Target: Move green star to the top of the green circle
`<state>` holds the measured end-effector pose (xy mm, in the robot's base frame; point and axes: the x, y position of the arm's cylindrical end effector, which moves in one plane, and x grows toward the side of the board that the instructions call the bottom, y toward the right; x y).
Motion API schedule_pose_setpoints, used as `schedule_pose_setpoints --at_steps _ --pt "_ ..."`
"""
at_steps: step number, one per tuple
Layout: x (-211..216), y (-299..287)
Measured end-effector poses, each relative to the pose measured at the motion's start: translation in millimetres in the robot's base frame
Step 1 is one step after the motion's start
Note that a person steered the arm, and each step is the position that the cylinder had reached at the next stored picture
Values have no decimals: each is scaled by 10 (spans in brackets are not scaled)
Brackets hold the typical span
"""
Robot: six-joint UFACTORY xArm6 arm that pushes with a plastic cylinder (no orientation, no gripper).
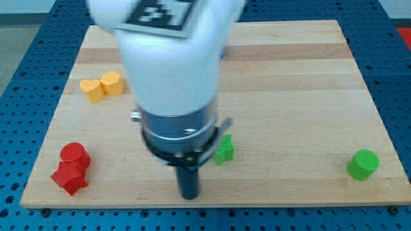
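The green star (225, 151) lies on the wooden board near the view's bottom middle, partly hidden by the arm's body. The green circle (363, 164) stands far to its right, near the board's bottom right corner. My tip (189, 196) is down on the board, a little below and to the left of the green star, with a small gap between them. The arm's white and dark body fills the middle of the view and hides the board behind it.
A yellow heart (92, 90) and a yellow block (112, 83) sit together at the upper left. A red cylinder (74, 154) and a red star-like block (69, 178) sit together at the bottom left, near the board's edge (212, 204).
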<state>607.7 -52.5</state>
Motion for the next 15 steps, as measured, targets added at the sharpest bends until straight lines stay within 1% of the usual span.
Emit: schedule_pose_setpoints --at_steps 1,2,3,4,6,7,8,10,11,12,13,15 --pt "-718 -48" --pt "-805 -48" --pt "-758 -15" --pt "-758 428" --pt "-824 1857" --pt "-794 1937" --pt "-860 1742" --pt "-1196 784" --pt "-652 559" --pt "-286 577" --pt "-273 846" --pt "-577 1753"
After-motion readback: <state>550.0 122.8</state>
